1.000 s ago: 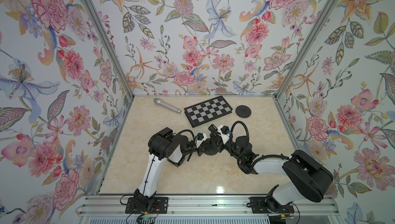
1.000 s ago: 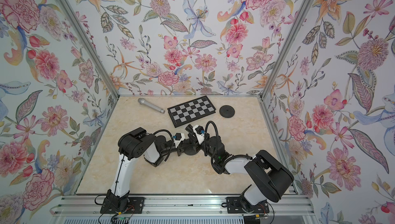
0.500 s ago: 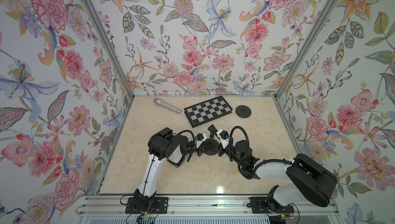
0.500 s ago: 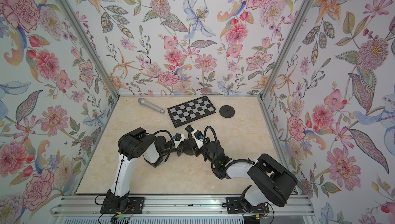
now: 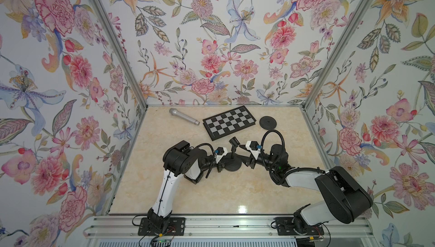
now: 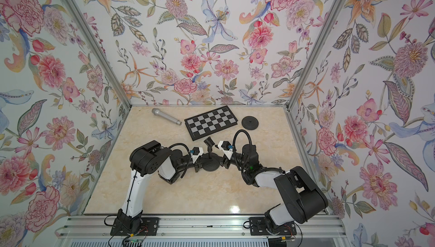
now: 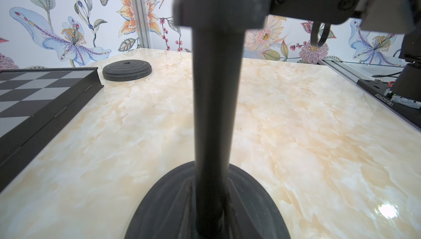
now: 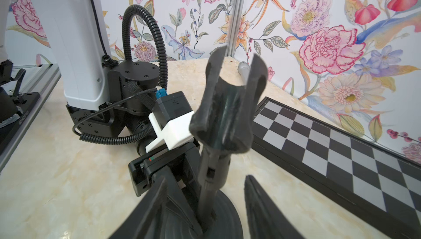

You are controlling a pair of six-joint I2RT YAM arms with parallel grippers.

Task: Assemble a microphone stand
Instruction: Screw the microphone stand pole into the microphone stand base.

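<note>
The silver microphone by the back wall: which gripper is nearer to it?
Left. The left gripper grips the stand base on the side facing the microphone; the right gripper, open, is across that base, farther off.

- Both top views look steeply down from high above the front edge of the table (image 5: 211,194). They take in the whole surface, three floral walls (image 5: 211,45) and both arm bases, and the two pictures differ only by a slight sideways shift.
- The left wrist view sits low and very near the stand (image 7: 214,112). It faces across the table toward the chessboard (image 7: 34,94) and round base (image 7: 127,70).
- The right wrist view is higher and a little farther back, and faces the stand from the opposite side, with the left arm (image 8: 75,44) behind it.
- All four views share the stand and the chessboard.
</note>
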